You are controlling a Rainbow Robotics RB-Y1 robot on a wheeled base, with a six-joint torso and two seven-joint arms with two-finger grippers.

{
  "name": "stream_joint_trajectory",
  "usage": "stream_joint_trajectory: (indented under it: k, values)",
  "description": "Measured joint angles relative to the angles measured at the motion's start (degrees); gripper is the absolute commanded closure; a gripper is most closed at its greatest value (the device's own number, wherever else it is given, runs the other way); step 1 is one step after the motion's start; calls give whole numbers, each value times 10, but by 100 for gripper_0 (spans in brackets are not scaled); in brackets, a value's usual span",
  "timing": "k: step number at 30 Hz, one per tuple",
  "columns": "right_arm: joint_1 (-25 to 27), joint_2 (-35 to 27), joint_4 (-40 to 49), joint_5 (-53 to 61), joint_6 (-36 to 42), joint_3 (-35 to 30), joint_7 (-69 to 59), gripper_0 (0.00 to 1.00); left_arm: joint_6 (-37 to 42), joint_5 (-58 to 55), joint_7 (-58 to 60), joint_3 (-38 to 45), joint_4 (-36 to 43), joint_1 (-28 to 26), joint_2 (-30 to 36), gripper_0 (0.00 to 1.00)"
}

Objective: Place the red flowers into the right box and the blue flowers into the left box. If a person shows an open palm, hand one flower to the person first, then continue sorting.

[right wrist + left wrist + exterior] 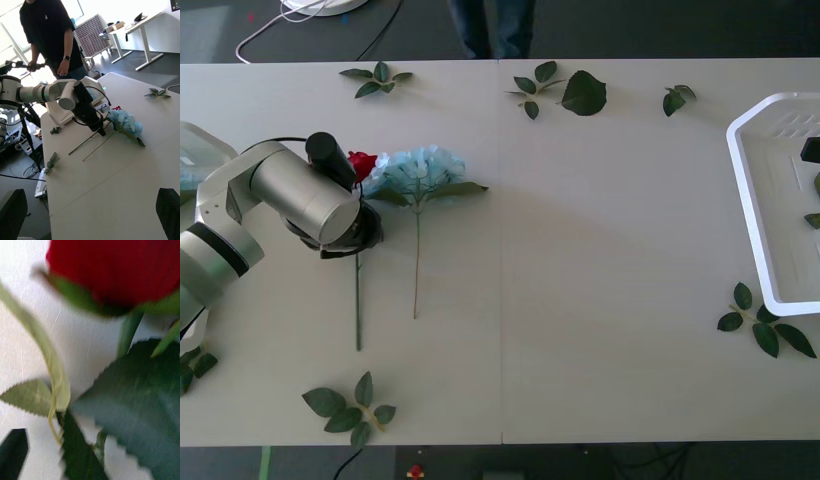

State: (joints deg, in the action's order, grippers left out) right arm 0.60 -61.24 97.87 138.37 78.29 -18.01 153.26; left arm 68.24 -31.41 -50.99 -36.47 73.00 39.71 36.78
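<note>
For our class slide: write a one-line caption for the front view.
Left tool lowered over the red flower's stem beside the blue flower; white box at right.

Red flower [362,163]: deep red bloom, dark green serrated leaves. Blue flower [418,170]: pale blue cluster, green stem. Counter [600,260]: off-white, plain. Right box [770,190]: white. Loose leaves [352,408]: dark green. Left arm [270,195]: silver-grey, black bands.

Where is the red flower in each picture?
Front view: the red flower lies on the table's left side, beside the left gripper.
Right wrist view: a red speck behind the blue flower.
Left wrist view: its bloom, very close.
Shared landmark: the blue flower beside it.
</note>
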Motion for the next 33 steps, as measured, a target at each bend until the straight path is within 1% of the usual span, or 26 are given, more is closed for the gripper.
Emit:
stream_joint_trajectory:
  k: [1, 2, 18, 23, 26, 28, 30, 33]
  values:
    - [0, 0, 0, 0, 0, 0, 0, 0, -2, 1, 0, 0, -2, 1, -1, 88]
    - [0, 0, 0, 0, 0, 0, 0, 0, -4, 3, 0, 0, -3, 2, -2, 100]
    - [0, 0, 0, 0, 0, 0, 0, 0, -7, 23, 2, 0, -16, 2, -3, 100]
    - [0, 0, 0, 0, 0, 0, 0, 0, -7, 73, 2, 0, -16, 2, -3, 100]
    - [0, 0, 0, 0, 0, 0, 0, 0, -4, 80, 2, 15, -12, 2, -3, 100]
    - [0, 0, 0, 0, 0, 0, 0, 0, 28, 80, 2, 45, 8, 2, -3, 100]
    - [1, 0, 0, 0, 0, 0, 0, 0, 94, 80, 2, 93, 48, 2, -3, 100]
    - [1, 0, 0, 0, 0, 0, 0, 0, 209, 79, 2, 179, 143, -3, -4, 100]
